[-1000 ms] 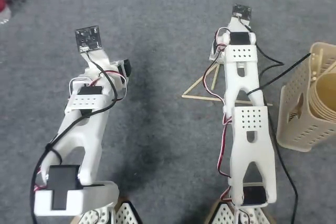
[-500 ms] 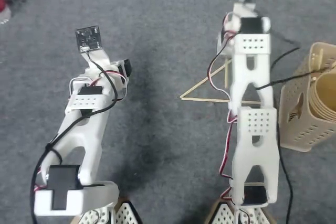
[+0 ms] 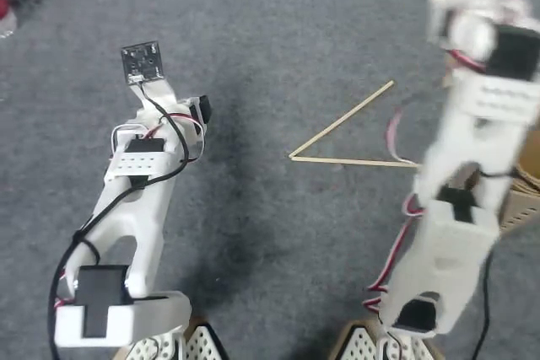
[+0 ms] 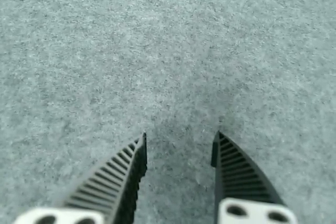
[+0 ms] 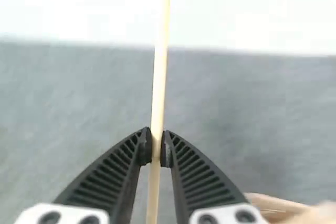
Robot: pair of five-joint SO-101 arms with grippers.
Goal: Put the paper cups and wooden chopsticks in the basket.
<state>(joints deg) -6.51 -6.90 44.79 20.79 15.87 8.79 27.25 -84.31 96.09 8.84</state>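
risk: the right gripper (image 5: pixel 156 153) holds one wooden chopstick (image 5: pixel 160 51) by its jaw tips alone, clamped shut on it, with the stick running past the jaws on both sides. a hold this thin could let the stick pivot or slide out (round wood on ribbed plastic, little contact). if it tilts on the way down, the long end could catch the wall of the basket (image 3: pixel 521 206) and drop onto the grey mat (image 3: pixel 253 56). a tan rim shows at the edge of the right wrist view; cup or basket, cannot tell.

pose: the right arm (image 3: pixel 472 149) stands lifted at the table's right side, in front of the basket, which peeks out from behind it. the left arm (image 3: pixel 139 174) stretches forward over bare mat. the left gripper (image 4: pixel 180 137) hangs low over the mat, jaws apart, nothing between them.

left to collect, by my reading: a slanting chopstick (image 3: pixel 342 120) and a level chopstick (image 3: pixel 354 160) lie on the mat between the arms. they meet at one end in a v, and the level one ends near the right arm.
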